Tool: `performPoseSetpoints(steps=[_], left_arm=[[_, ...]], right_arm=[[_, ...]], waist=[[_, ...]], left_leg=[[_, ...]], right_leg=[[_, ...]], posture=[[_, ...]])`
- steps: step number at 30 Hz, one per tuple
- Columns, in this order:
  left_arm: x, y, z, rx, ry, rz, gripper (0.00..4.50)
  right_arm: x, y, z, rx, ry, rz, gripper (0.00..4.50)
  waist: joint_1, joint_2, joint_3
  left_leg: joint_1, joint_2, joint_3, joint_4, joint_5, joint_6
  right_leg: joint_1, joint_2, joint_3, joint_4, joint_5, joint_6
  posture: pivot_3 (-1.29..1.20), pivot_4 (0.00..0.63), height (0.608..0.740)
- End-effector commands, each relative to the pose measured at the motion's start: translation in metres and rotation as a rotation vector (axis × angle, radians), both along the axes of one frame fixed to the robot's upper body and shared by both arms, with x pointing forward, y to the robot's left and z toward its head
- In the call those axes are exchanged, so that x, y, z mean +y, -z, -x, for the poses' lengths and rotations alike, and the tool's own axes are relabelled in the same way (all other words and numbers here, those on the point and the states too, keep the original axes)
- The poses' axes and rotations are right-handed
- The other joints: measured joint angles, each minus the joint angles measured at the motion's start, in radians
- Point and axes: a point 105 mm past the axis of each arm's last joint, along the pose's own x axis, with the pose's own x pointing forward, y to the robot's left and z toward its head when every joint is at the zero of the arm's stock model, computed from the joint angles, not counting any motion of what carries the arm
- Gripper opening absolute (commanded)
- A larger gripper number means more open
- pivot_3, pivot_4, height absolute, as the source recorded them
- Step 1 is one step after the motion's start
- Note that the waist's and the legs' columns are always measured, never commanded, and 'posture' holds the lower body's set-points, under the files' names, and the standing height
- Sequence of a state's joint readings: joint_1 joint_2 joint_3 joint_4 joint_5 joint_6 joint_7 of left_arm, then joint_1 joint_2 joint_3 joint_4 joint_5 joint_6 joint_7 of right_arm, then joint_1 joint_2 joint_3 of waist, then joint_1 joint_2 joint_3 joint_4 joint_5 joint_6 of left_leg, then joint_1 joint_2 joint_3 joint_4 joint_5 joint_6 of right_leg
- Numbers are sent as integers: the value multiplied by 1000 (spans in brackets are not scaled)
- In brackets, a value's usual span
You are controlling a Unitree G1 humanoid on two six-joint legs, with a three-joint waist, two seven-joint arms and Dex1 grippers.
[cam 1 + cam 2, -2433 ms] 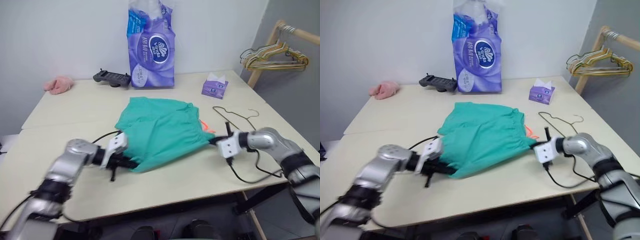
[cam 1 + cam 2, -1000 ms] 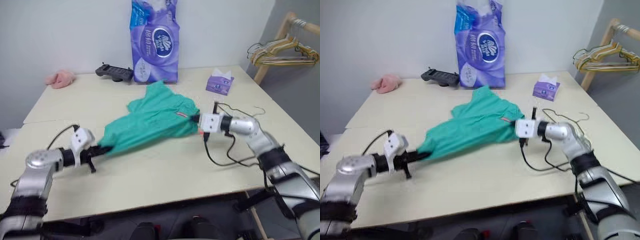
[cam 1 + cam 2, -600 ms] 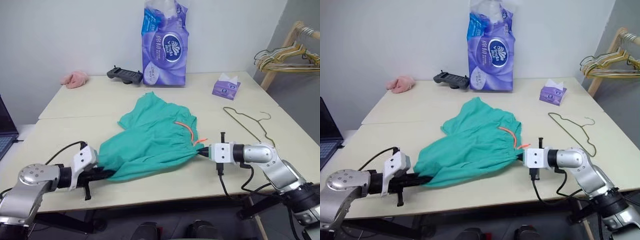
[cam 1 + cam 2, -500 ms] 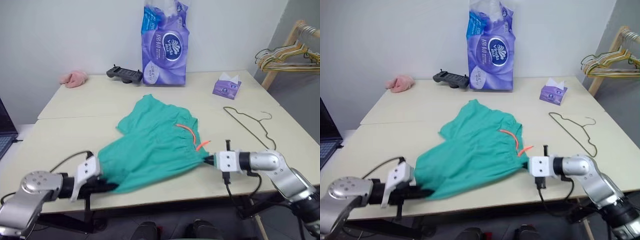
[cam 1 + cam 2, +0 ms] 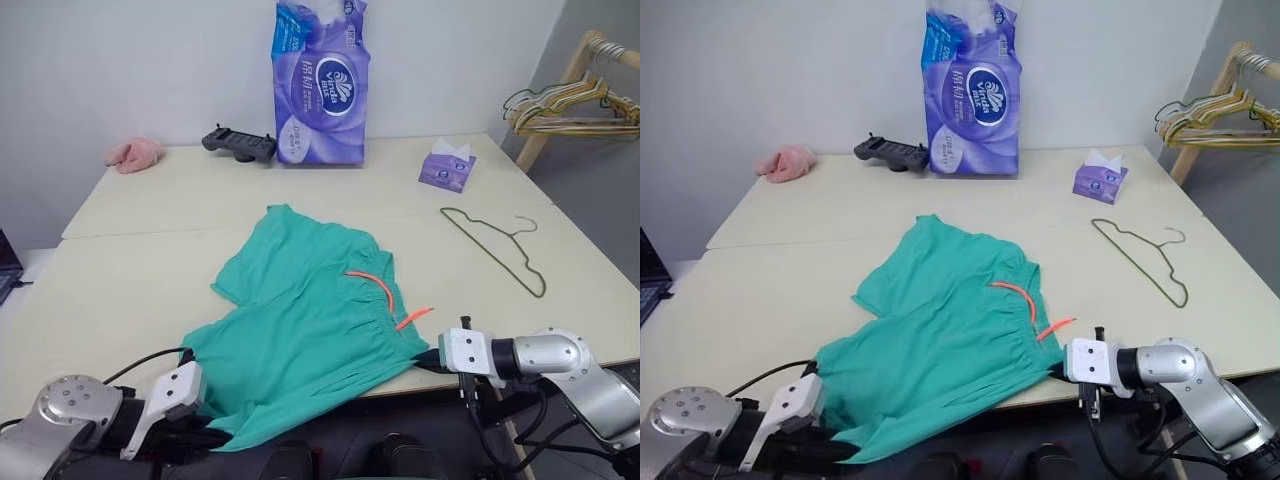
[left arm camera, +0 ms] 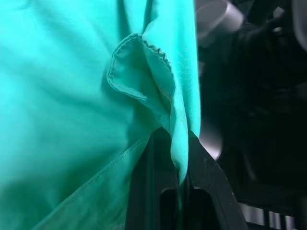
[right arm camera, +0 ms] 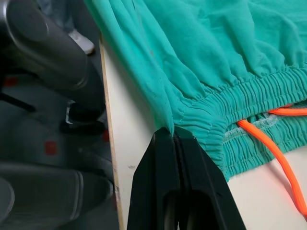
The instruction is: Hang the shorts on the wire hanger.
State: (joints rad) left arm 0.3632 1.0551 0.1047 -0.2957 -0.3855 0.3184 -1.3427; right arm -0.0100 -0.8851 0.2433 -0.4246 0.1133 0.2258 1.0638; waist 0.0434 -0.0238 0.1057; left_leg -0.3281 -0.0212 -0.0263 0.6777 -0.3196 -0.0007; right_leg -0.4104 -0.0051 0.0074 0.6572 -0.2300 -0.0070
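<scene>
Setting: pale table [image 5: 150, 270] against a white wall; its near edge serves as the landmark below.
Left gripper [image 6: 175, 178]: fingers pressed together, pinching a hemmed fold of the shorts [image 5: 310, 330], at the near edge on the robot's left.
Right gripper [image 7: 171, 136]: fingers pressed together on the gathered waistband corner, right at the near edge on the robot's right.
Shorts: spread flat between the two pinches, front part draped over the near edge; waistband on the right side, orange drawstring [image 5: 385, 295] lying loose on the fabric just beyond the right pinch.
Wire hanger [image 5: 495, 245]: flat on the table, well back from the near edge and to the right, apart from the shorts; long bar running diagonally, hook toward the far right.
Key relation: hanger lies beyond and to the right of the right gripper; that arm is clearly the nearer one.
Judgement: shorts are held but not yet on the hanger; one pinch must let go to fetch it.
Background: purple tissue pack [image 5: 320, 85], far from the near edge.
</scene>
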Motion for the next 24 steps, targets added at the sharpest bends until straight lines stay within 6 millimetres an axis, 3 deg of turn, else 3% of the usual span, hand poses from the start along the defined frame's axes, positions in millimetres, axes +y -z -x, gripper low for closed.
performPoseSetpoints(steps=[1, 5, 11, 20, 21, 22, 23, 24], left_arm=[[6, -8, -18, -67, 12, -33, 0], [11, -12, -37, -108, 0, -46, 0], [9, -12, -42, -108, 47, -46, 0], [13, -17, -54, -105, 88, -64, 0], [19, -25, -75, -177, 71, -87, 0], [32, -49, -134, -408, -76, -127, 0], [38, -73, -173, -559, -179, -141, 0], [51, -118, -222, -795, -379, -160, 0]], right_arm=[[4, -10, 6, 12, -24, -14, 19], [3, -7, 7, 34, -15, 0, 19], [0, -8, 17, 62, -44, 15, 19], [4, -14, 3, 73, -57, 13, 19], [2, -19, -8, 69, -72, 27, 19], [0, -35, -45, -28, -25, 26, 19], [0, -48, -71, -96, 7, 21, 19], [0, -74, -111, -212, 84, -11, 19]], waist=[[1, 0, 1], [5, -1, 6], [4, -1, 9], [4, -3, 15], [4, -3, 16], [5, -3, 16], [11, -3, 18], [17, -7, 25]], left_leg=[[0, 0, 0, 0, 0, 0], [-2, 0, -1, -1, 0, 0], [-3, 1, 0, -2, -3, -1], [-4, 1, 0, -2, -4, 0], [-4, 1, 0, -2, -4, 0], [-4, 1, 0, -1, -4, 0], [-3, 1, -1, 0, -4, 0], [-2, 1, -1, 3, -2, 2]], right_leg=[[0, 0, 0, 0, 0, 0], [-1, 0, -1, -2, 0, 0], [-1, 0, -1, -8, 2, 4], [-1, 0, -2, -11, 2, 4], [-1, 0, -2, -11, 2, 4], [0, 0, -2, -10, 2, 4], [1, 1, -2, -9, 3, 4], [3, 2, -5, -8, 4, 3]], posture=[[131, 78, 740], [128, 83, 740], [111, 86, 740], [112, 84, 740], [117, 72, 740], [123, 63, 740], [126, 59, 740], [128, 56, 740]])
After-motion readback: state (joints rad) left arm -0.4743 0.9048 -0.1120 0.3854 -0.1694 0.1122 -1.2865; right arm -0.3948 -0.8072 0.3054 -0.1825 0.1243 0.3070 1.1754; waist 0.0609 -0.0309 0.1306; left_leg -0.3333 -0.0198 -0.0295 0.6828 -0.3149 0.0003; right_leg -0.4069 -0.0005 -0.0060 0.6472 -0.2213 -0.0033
